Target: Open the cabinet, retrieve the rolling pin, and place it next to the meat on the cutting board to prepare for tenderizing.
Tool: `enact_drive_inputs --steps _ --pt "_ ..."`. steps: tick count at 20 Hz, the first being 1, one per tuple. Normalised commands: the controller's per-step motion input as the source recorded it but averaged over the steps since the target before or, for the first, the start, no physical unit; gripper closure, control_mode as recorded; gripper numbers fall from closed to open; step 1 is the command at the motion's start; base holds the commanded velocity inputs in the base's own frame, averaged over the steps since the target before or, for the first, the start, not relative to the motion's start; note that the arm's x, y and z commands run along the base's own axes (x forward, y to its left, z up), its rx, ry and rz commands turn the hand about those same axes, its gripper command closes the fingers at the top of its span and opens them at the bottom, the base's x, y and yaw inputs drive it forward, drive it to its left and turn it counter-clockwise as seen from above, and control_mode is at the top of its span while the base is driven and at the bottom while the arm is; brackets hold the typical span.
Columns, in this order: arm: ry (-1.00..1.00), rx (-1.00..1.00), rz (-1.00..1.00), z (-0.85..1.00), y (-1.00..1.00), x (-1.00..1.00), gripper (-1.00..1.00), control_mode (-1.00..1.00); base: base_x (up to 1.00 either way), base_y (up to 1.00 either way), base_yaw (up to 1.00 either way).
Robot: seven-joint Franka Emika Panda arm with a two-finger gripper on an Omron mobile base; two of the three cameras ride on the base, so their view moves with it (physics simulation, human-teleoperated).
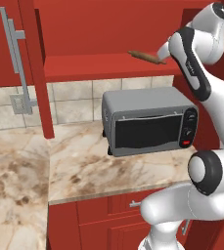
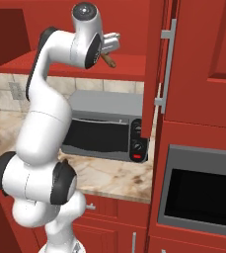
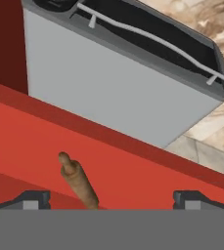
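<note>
Red cabinet point(image 1: 103, 66) shelf | rolling pin point(image 3: 78, 184): slim brown, knobbed end | tool point(image 3: 111, 199): fingers spread wide, astride pin

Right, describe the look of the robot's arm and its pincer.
The arm is glossy white, built of rounded tube-like links, with dark grey to black bands and caps at the joints. A round dark cap with a small pale centre closes the uppermost joint. The pincer ends in two small, dark, blocky fingertips. No cables are visible.

We see a kitchen — red raised-panel wall cabinet point(image 1: 20, 44), beige marble-patterned counter point(image 1: 79, 166), grey toaster oven point(image 1: 150, 122), tiled backsplash point(image 1: 69, 100) — plus a built-in black oven point(image 2: 203, 190).
</note>
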Motion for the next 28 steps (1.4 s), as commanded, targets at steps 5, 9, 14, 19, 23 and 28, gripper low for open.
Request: enact_drive_inputs --steps 5,9,14,19,23,28 --pt "0.02 0.04 0.0 0.0 -0.19 0.35 -1.0 -1.0 0.0 0.0 0.0" --pt "0.1 0.01 0.0 0.0 -0.09 0.39 -1.0 -1.0 0.0 0.0 0.0" --pt "0.09 0.01 0.01 -0.04 -0.08 0.38 -1.0 -1.0 0.0 0.0 0.0" --pt "0.03 0.02 0.03 -0.08 -0.09 0.32 -1.0 -1.0 0.0 0.0 0.0" --pt "0.0 0.01 0.06 -0.17 -0.1 0.16 -1.0 -1.0 0.0 0.0 0.0" --pt "0.0 0.0 0.07 -0.1 -0.05 0.16 -1.0 -1.0 0.0 0.0 0.0"
